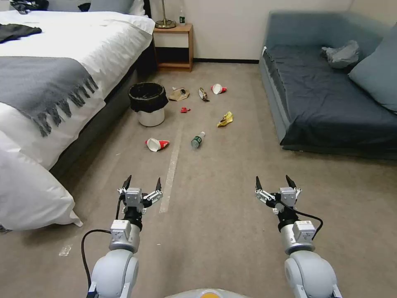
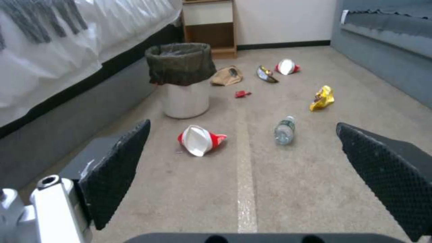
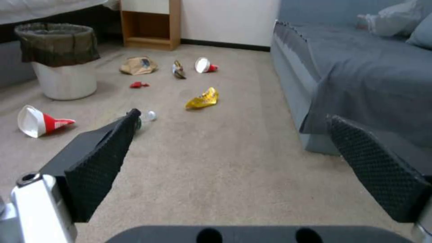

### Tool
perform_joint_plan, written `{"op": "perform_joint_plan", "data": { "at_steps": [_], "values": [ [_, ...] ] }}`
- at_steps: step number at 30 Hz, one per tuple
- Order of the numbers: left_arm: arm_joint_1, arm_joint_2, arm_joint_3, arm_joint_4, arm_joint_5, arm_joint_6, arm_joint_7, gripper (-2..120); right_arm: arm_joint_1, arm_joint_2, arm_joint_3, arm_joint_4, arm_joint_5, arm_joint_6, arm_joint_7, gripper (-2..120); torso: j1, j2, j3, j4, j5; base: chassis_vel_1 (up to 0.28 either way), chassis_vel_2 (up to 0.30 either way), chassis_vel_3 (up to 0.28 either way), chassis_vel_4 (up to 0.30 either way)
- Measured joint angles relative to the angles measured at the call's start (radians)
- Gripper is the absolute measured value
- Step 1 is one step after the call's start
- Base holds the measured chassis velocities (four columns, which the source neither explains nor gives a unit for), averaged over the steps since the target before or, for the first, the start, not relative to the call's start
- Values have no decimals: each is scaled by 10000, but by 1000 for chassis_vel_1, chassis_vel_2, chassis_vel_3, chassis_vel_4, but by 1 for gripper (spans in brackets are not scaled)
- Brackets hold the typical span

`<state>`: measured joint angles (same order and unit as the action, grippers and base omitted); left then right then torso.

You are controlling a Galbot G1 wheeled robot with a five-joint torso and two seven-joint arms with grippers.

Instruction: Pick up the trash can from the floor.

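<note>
Trash can point(image 1: 148, 103) upright on the floor point(image 1: 223, 198), close beside the bed point(image 1: 62, 62), well ahead of both arms and untouched. Bed with white duvet and grey fringed throw along the left, dark blue sofa point(image 1: 331, 95) along the right, wooden nightstand point(image 1: 173, 46) against the far wall between them; full spread of bed top and sofa cushions given by the head view, just parts of them by the wrist views. White round body of the bin, black bag liner folded down over the rim in loose wrinkles; open mouth and dark interior seen from the head view, outer side wall and the draped liner skirt seen from the left wrist view point(image 2: 182, 79) and right wrist view point(image 3: 60, 59). Left gripper point(image 1: 142, 184) low over the carpet beside the pale tape strip point(image 1: 171, 165), fingers spread wide, nothing between them. Right gripper point(image 1: 276, 183) level with it nearer the sofa, likewise spread wide and holding nothing. Scattered in front of, beside and beyond the bin: red-and-white paper cup point(image 1: 156, 144) on its side, plastic bottle point(image 1: 197, 140) lying flat, yellow wrapper point(image 1: 225, 119), brown paper bag point(image 1: 179, 94), second paper cup point(image 1: 218, 88), small red scrap point(image 1: 184, 109).
</note>
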<state>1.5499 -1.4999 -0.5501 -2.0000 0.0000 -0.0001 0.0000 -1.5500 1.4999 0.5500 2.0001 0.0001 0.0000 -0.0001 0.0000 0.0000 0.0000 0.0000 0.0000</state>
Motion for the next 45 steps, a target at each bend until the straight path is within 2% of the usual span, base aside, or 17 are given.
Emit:
{"op": "perform_joint_plan", "data": {
  "at_steps": [24,27,29,32,35,36,38,41,42,44,45],
  "values": [
    [24,15,1,-39,-58,0,-6,100,-72,6,23,44,52,-6,-17,100,0,0,0,0,0,0,0,0,0],
    [198,139,20,-281,-516,0,-154,100,-549,69,241,513,429,-89,-243,100,0,0,0,0,0,0,0,0,0],
    [527,364,55,-705,-1367,-5,-445,100,-1387,192,626,1320,1090,-253,-641,100,0,0,0,-1,0,0,0,0,0],
    [732,500,92,-976,-1900,-11,-634,100,-1935,273,877,1854,1522,-367,-902,100,0,0,0,-2,-2,0,0,0,0],
    [1214,828,160,-1609,-3166,-30,-1070,100,-3227,456,1464,3108,2545,-621,-1527,100,0,0,0,-1,-2,0,0,0,0],
    [1214,828,160,-1609,-3166,-30,-1070,100,-3227,456,1464,3108,2545,-621,-1527,100,0,0,0,-1,-2,0,0,0,0],
    [1533,1049,202,-2036,-3997,-47,-1351,100,-4101,586,1860,3958,3236,-797,-1942,100,0,0,-1,-2,-1,0,0,0,0],
    [1684,1147,226,-2233,-4393,-54,-1482,100,-4338,628,1970,4195,3552,-818,-2142,100,0,0,-1,-5,-6,0,0,0,0],
    [1858,1265,254,-2455,-4835,-60,-1631,100,-4447,668,1996,4321,3925,-794,-2390,100,-1,1,-1,1,1,0,0,0,0],
    [1911,1307,257,-2530,-4990,-81,-1685,100,-4464,676,2002,4337,4014,-781,-2454,100,-1,0,-1,3,5,0,0,0,0],
    [1953,1419,232,-2438,-5350,-540,-1410,100,-4468,683,2006,4341,4076,-762,-2502,100,-1,0,-1,2,0,0,0,0,0]
  ]
}}
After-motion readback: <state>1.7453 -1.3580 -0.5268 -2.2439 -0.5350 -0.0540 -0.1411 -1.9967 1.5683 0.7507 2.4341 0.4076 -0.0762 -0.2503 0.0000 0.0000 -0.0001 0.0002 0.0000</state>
